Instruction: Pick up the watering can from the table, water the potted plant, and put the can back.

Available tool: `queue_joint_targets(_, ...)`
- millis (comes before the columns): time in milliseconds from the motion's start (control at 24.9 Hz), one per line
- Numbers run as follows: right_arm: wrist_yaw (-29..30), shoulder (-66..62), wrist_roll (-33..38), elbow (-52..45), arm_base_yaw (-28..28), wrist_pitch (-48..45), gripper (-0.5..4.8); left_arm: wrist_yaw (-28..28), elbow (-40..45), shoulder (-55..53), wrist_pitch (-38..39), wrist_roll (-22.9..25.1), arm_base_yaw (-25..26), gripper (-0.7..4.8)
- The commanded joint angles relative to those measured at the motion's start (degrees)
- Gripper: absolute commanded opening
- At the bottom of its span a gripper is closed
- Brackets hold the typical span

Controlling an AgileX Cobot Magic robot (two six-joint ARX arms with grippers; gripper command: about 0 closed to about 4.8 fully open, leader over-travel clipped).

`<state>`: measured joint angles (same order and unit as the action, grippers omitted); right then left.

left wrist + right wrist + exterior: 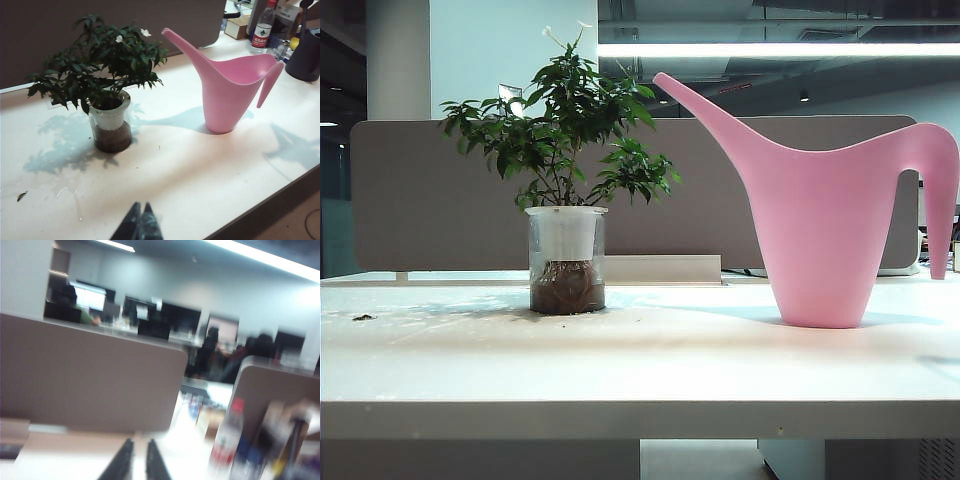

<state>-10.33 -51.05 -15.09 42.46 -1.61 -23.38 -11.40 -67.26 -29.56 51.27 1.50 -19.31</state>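
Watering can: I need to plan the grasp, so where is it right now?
The watering can stands upright on the table, right side of the exterior view, apart from the potted plant at its left, spout toward it.

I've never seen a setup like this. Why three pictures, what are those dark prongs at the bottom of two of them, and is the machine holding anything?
It is a two-armed robot, and each arm ends in a two-finger gripper. One picture comes from a fixed camera looking across the table. The other two come from cameras on the wrists, so the dark prongs are the grippers themselves. The left gripper hovers above the near part of the table, fingers together, holding nothing. The right gripper shows a narrow gap between its fingers and nothing in it; its picture is blurred and looks out over the office. On the table stand the potted plant and the pink watering can, apart from each other and untouched.
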Motion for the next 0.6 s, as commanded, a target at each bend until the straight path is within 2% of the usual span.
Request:
queue_joint_targets(40,2.12,-6.36,15.08,-3.19,-5.14,-0.96,0.79,-0.02,-0.17,0.04,-0.68,0.02,0.15,-0.05)
queue_joint_targets(281,5.27,-7.34,15.28,-18.03,-4.72,-12.46,1.13,-0.59,-0.17,0.09,-0.70,0.02,0.15,-0.05)
queue_joint_targets(401,5.29,-7.74,15.28,-24.65,-2.54,-18.05,1.22,0.20,-0.17,0.28,-0.74,0.02,0.15,-0.05)
queue_joint_targets(601,7.76,-8.59,15.26,-27.63,-1.16,-20.33,2.28,-0.28,-0.17,0.33,-0.72,0.02,0.15,-0.05)
